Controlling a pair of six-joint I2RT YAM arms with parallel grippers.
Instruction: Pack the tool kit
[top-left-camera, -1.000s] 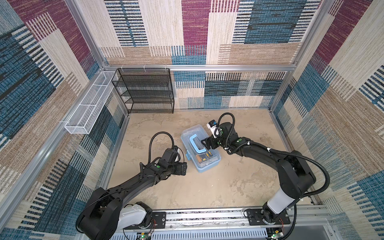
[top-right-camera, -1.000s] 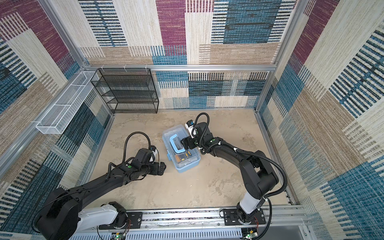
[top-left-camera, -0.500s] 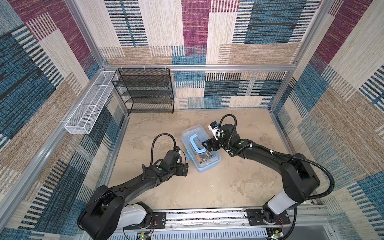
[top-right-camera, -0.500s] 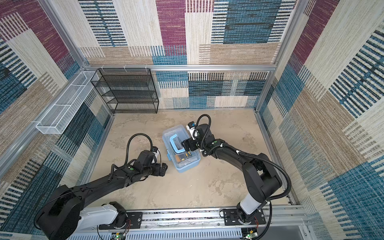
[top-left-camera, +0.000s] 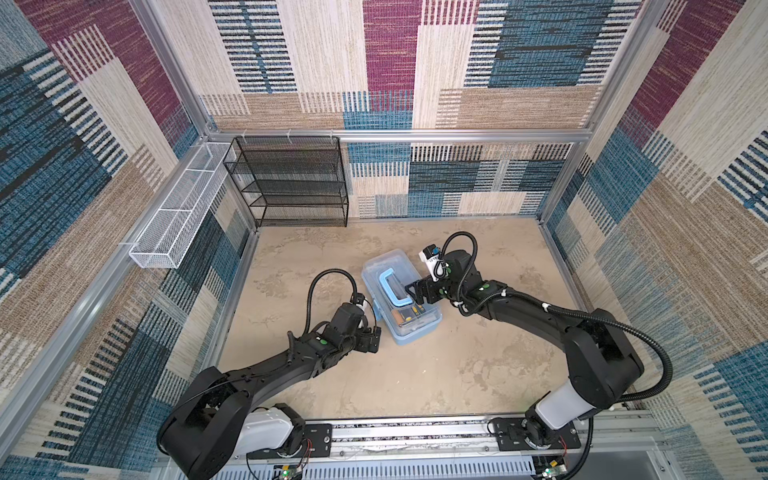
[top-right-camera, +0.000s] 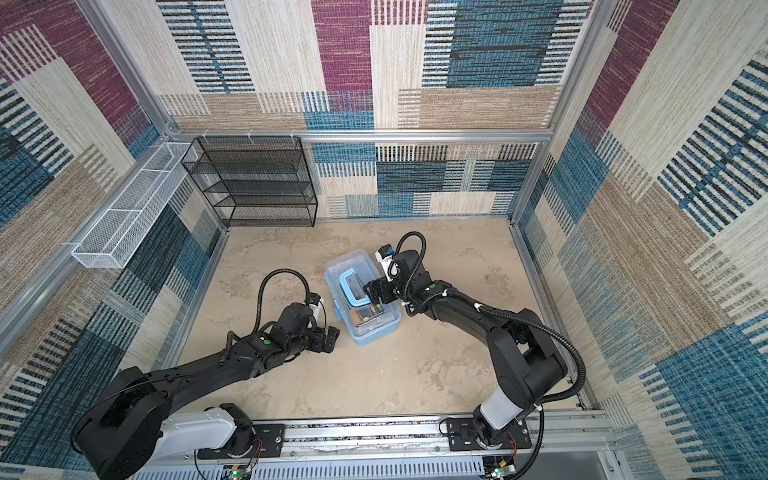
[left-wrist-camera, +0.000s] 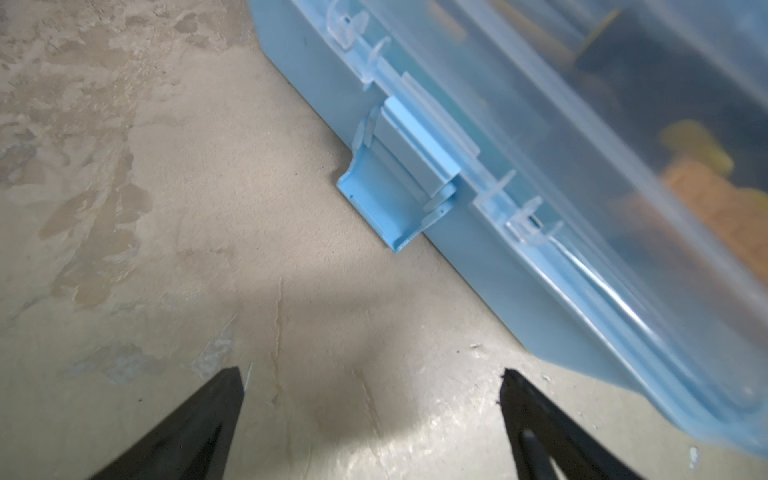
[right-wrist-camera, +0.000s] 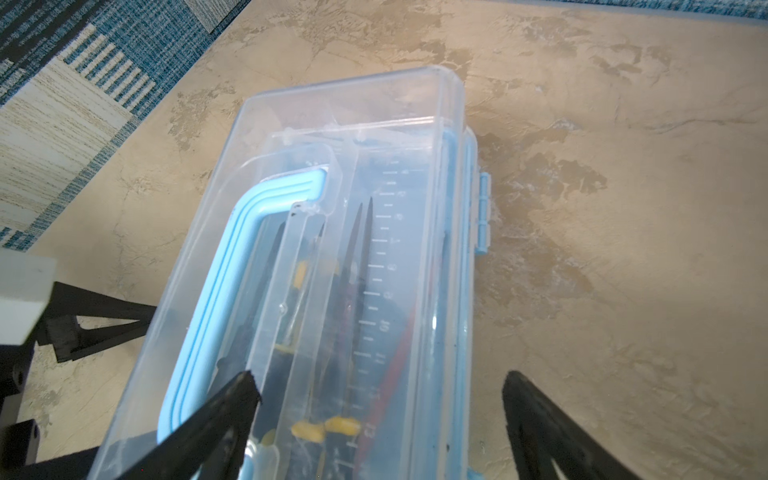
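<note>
Right gripper (right-wrist-camera: 380, 380) jaws had widened, empty, over the closed tool kit (top-left-camera: 405, 328); left gripper (left-wrist-camera: 370, 374) jaws, wide and empty, faced its apparently unfastened latch (left-wrist-camera: 390, 195).

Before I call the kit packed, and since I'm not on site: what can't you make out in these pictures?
- Tools, right wrist view: blurred behind the clear lid; no count possible.
- Latch, right wrist view: hidden by the box; fastened or not, unclear.
- Box wall under the right gripper, both top views: hidden by it.
- Left gripper, left wrist view: only fingertips show, cut by the edge.
</note>
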